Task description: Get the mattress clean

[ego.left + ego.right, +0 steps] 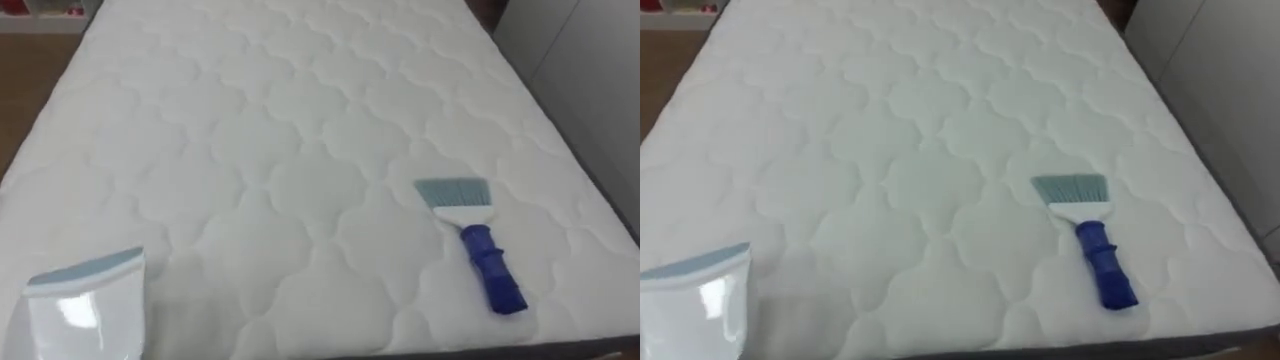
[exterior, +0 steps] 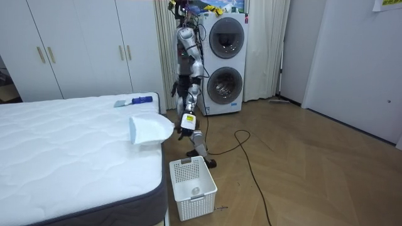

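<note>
The left hand [image 2: 186,123] is at the back end of the dustpan [image 1: 85,305], at the bed [image 1: 250,120] corner. It is too small in the room view, so I cannot tell if the fingers are curled or straight. The right hand [image 2: 175,93] is near the robot's hip on the far side, fingers also not readable.

The dustpan is white w/ a pale blue front lip. It is at the near left of the mattress, lip pointing away from the robot. The brush [image 1: 470,240] lies flat on the mattress at the near right, well apart from the dustpan. Its bristles point to the far end and its blue handle toward the robot.

The robot stands upright at the bed's corner, in front of two stacked washing machines [image 2: 225,59]. A white basket [image 2: 193,182] is on the floor [image 2: 314,176] just beside the bed.
</note>
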